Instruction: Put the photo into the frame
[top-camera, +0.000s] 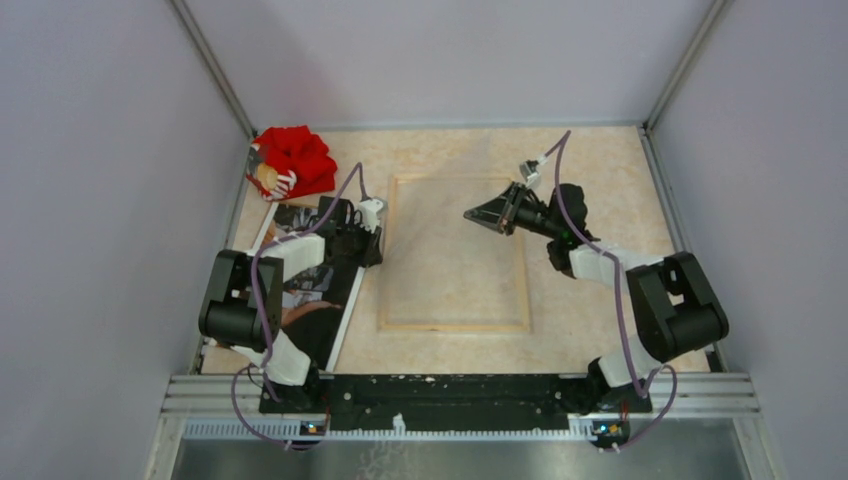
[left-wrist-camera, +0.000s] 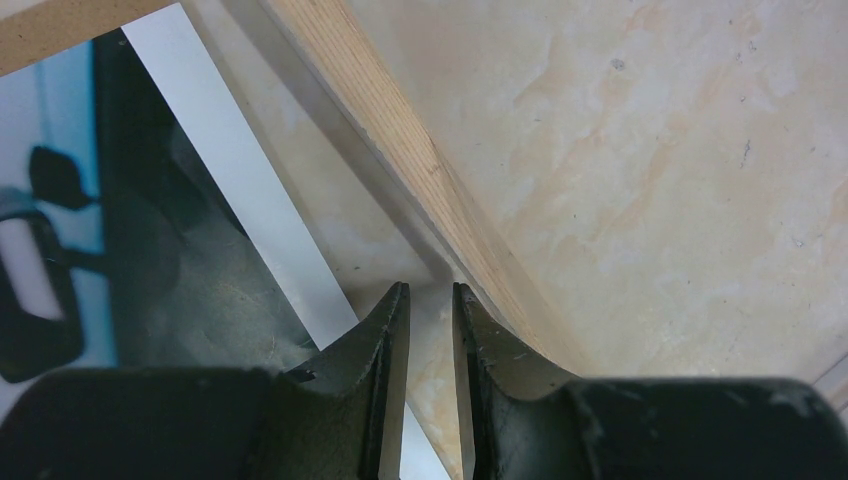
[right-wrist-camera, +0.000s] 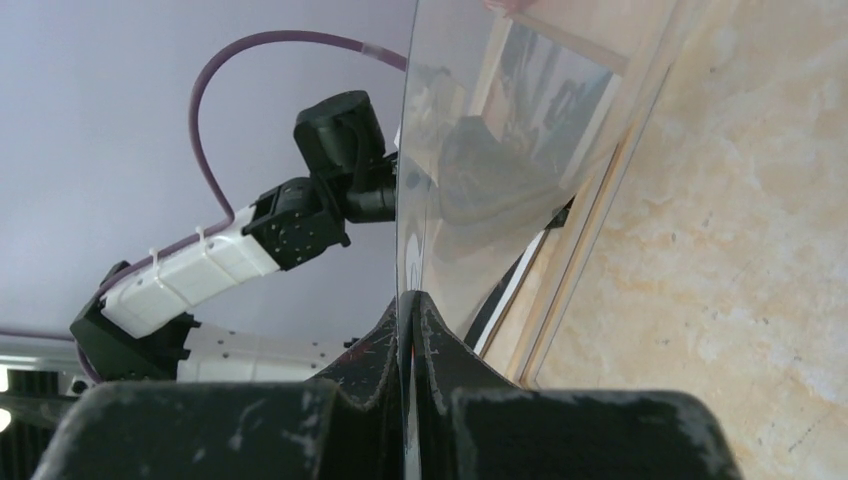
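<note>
Pinching a clear pane (right-wrist-camera: 470, 150) on edge, the right fingers (right-wrist-camera: 435, 345) are closed over the frame (top-camera: 455, 325), wood side up at the middle of the bench (top-camera: 590, 160). The left fingers (left-wrist-camera: 385, 340), narrowly parted and empty, hang between the frame's left rail and the photo (left-wrist-camera: 180, 260), flat by the bench's left edge. So thin a grip may let the pane pivot or slip; the flat photo may skid, not lift.

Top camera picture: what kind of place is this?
Probably a robot test booth: plain grey walls box in a table, and a left arm and right arm are bolted to a metal rail at its edge.
</note>
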